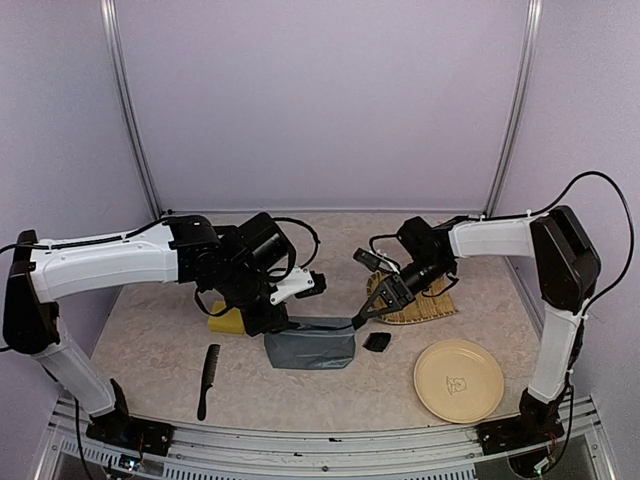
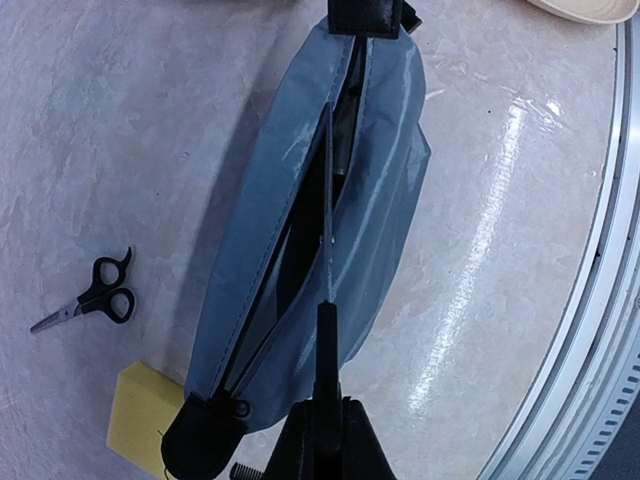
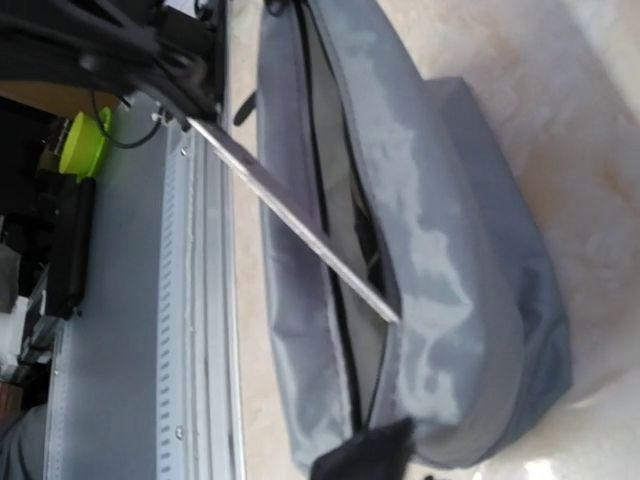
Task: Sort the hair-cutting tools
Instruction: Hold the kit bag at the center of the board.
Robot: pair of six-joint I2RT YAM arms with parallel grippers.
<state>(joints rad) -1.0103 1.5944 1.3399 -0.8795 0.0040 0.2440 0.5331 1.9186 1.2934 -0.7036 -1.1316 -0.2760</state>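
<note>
The grey-blue zip pouch lies unzipped at the table's middle. My left gripper is shut on one pair of scissors, seen edge-on. Its silver blade reaches along the pouch's open slit. My right gripper sits at the pouch's right end, its jaws hidden against the black end tab. A second pair of scissors lies flat on the table beside the pouch. The black comb lies at the front left. The clipper guard sits right of the pouch.
A yellow sponge rests under my left wrist, touching the pouch's left end. A cream plate sits at the front right, and a bamboo mat lies behind it. The metal rail marks the near edge.
</note>
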